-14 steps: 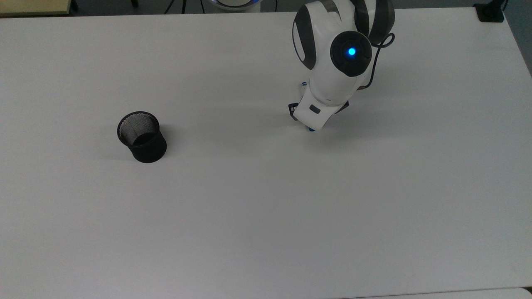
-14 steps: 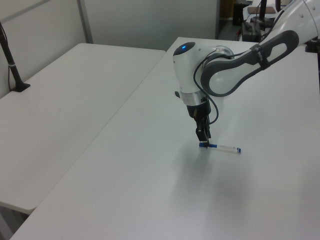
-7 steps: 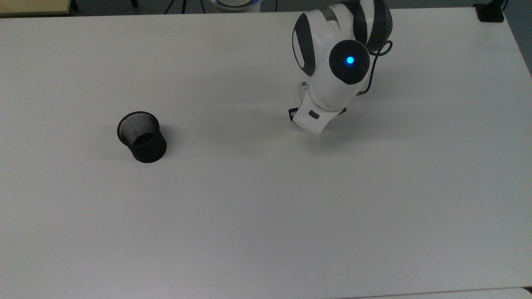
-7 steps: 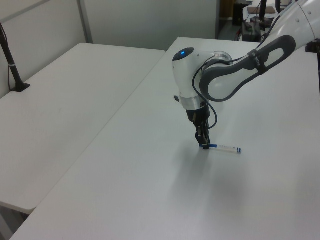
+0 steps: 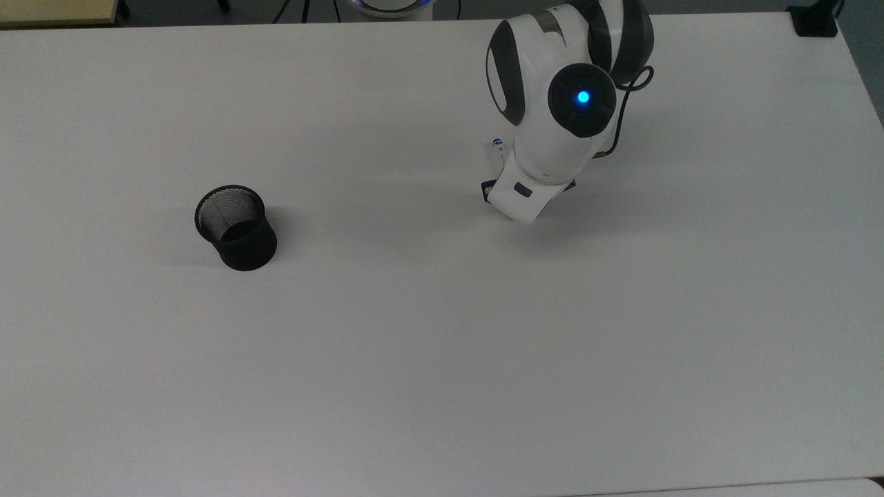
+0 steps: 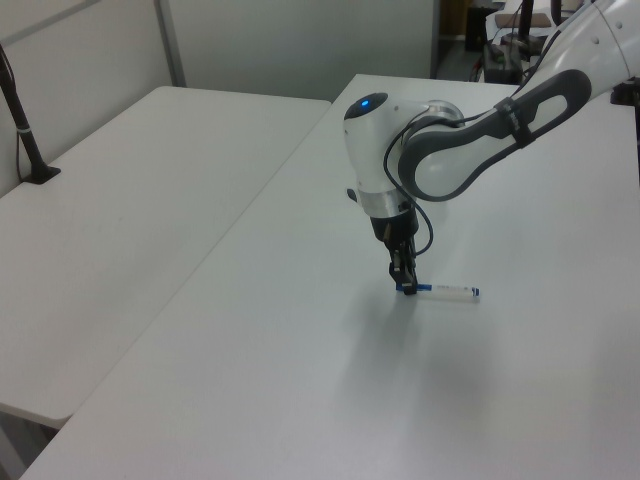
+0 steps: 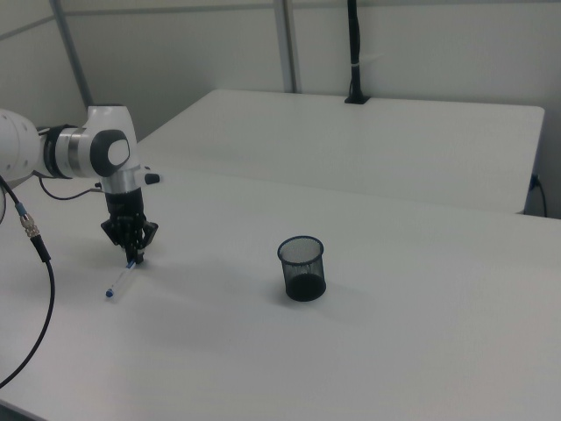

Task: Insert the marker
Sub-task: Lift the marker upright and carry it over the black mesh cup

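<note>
The marker (image 6: 450, 292) is a slim white pen with blue ends, lying low over the white table (image 6: 300, 380). My gripper (image 6: 405, 286) points straight down and is shut on its blue cap end. The right view has the gripper (image 7: 132, 257) at the marker's (image 7: 119, 281) upper end, the rest slanting toward the camera. In the top view the arm's white hand (image 5: 525, 190) covers most of the marker (image 5: 496, 146); one small tip sticks out. The black mesh cup (image 5: 235, 226) stands upright far to the top view's left, also seen as the cup (image 7: 302, 267) in the right view.
A second white table (image 6: 120, 200) adjoins this one, with a black post (image 6: 20, 110) clamped to it. A black clamp (image 5: 815, 19) sits at the table's far right corner in the top view. A cable (image 7: 35, 289) hangs from the arm.
The arm lowered and the gripper closed on the marker's cap end. The marker's free end has since swung slightly, toward the top view's left.
</note>
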`<state>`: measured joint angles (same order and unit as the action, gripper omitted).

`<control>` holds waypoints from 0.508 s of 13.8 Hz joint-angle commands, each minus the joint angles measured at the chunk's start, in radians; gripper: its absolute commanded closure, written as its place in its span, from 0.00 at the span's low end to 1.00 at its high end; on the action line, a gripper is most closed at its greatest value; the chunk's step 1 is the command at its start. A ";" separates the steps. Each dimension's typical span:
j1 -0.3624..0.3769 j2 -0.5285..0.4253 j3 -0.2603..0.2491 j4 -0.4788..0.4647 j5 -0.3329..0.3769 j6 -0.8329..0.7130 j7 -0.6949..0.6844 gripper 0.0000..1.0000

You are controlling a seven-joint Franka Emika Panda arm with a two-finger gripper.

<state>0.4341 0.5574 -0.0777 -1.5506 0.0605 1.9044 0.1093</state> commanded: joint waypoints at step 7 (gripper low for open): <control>-0.299 -0.258 -0.005 -0.006 -0.113 0.203 -0.017 0.88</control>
<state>0.2195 0.3588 -0.0890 -1.5167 -0.0388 2.0018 0.1037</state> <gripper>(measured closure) 0.824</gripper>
